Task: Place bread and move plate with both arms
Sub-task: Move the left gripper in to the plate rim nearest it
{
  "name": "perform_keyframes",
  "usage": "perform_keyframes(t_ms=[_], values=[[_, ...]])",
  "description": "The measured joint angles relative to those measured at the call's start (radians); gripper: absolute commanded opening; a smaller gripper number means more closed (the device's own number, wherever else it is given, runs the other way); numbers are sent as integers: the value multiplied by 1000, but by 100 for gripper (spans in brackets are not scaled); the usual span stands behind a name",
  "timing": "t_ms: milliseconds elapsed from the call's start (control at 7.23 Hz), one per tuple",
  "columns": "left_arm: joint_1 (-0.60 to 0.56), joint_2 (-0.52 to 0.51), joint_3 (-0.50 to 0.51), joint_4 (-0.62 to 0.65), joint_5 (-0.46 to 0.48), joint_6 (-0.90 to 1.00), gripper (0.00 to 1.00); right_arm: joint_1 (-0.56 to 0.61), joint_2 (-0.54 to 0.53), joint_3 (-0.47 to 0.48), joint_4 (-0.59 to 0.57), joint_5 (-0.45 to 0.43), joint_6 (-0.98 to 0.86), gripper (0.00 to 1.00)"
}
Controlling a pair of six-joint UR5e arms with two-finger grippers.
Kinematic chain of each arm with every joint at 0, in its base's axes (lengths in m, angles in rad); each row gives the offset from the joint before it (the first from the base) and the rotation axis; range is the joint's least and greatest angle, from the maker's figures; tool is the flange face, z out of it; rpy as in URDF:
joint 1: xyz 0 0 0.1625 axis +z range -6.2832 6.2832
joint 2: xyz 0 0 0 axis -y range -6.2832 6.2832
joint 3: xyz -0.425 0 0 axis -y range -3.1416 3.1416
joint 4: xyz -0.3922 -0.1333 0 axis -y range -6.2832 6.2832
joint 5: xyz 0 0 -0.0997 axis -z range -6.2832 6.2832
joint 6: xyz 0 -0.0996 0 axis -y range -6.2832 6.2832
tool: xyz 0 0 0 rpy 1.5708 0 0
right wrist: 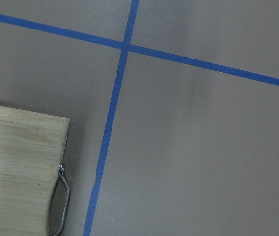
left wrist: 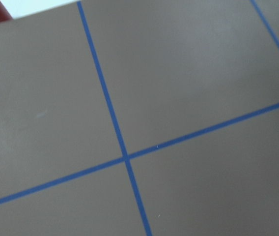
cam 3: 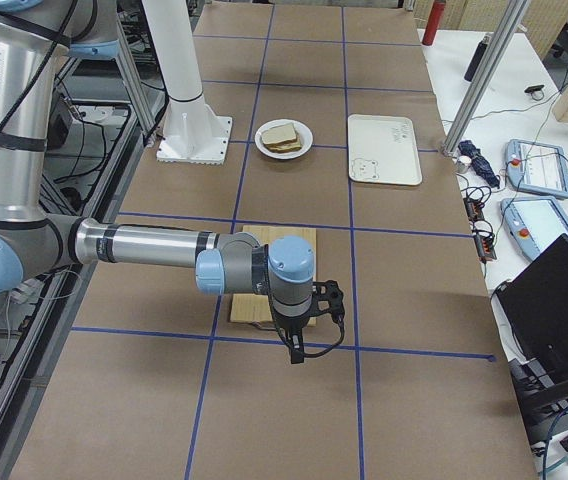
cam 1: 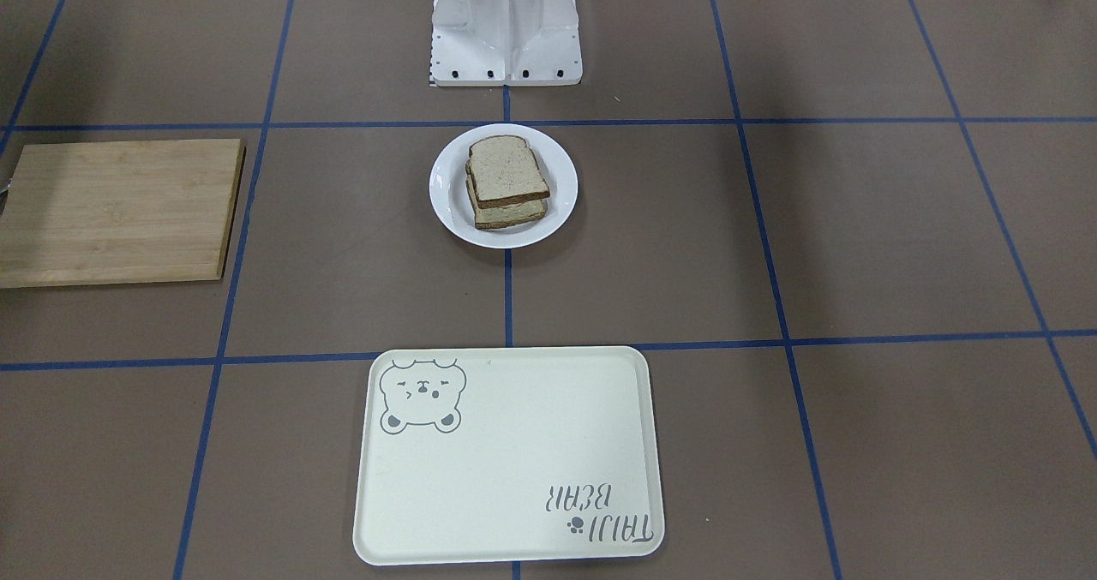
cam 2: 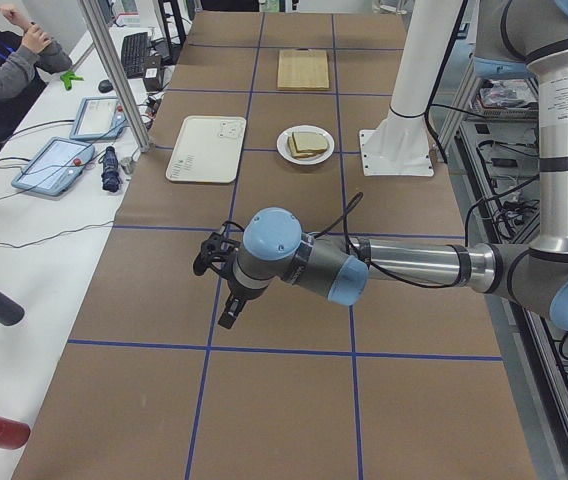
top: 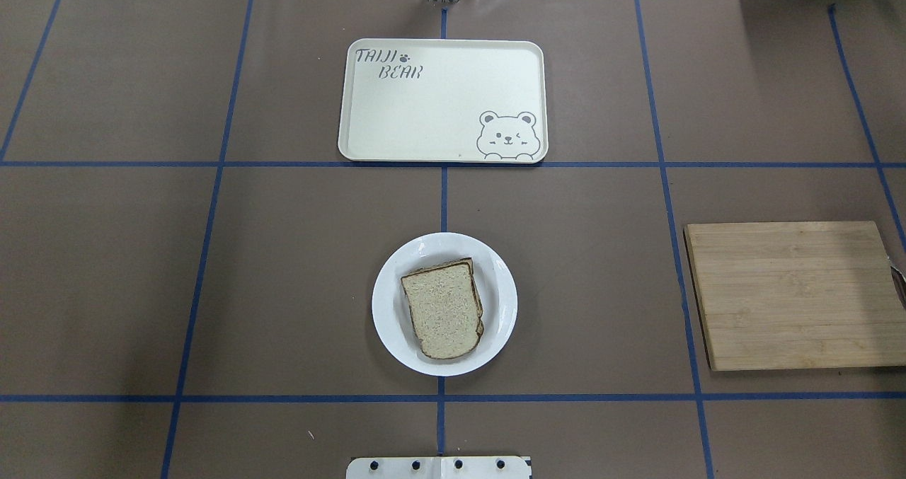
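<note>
The white plate (cam 1: 446,188) sits at the table's middle, just in front of the robot base; it also shows in the overhead view (top: 388,302). The plain bread (cam 1: 507,170) lies on top of a second slice on the plate, and also shows from overhead (top: 442,311). No egg is visible. My left gripper (cam 2: 229,318) hangs over bare table far to the left of the plate. My right gripper (cam 3: 297,352) hangs just past the cutting board's near end, far from the plate. Both are open. Both wrist views show table, the right one also the cutting board.
A cream bear tray (cam 1: 510,456) lies across the table from the plate, also seen overhead (top: 442,100). A wooden cutting board (top: 793,295) lies on the robot's right, its handle end in the right wrist view (right wrist: 16,172). An operator (cam 2: 4,70) sits at a side desk.
</note>
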Motion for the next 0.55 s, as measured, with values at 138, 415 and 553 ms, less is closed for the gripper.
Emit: perform_keyframes(t_ms=[138,415,553], values=[[39,-9,-14,-106,-18,-103,99,0,0,2,1,2,2,100],[192,-55,-24,-302,-64,-377,100,0,1,6,3,22,2,100],[255,-75,-30,-400,-67,-528,100,0,2,6,3,31,3,100]])
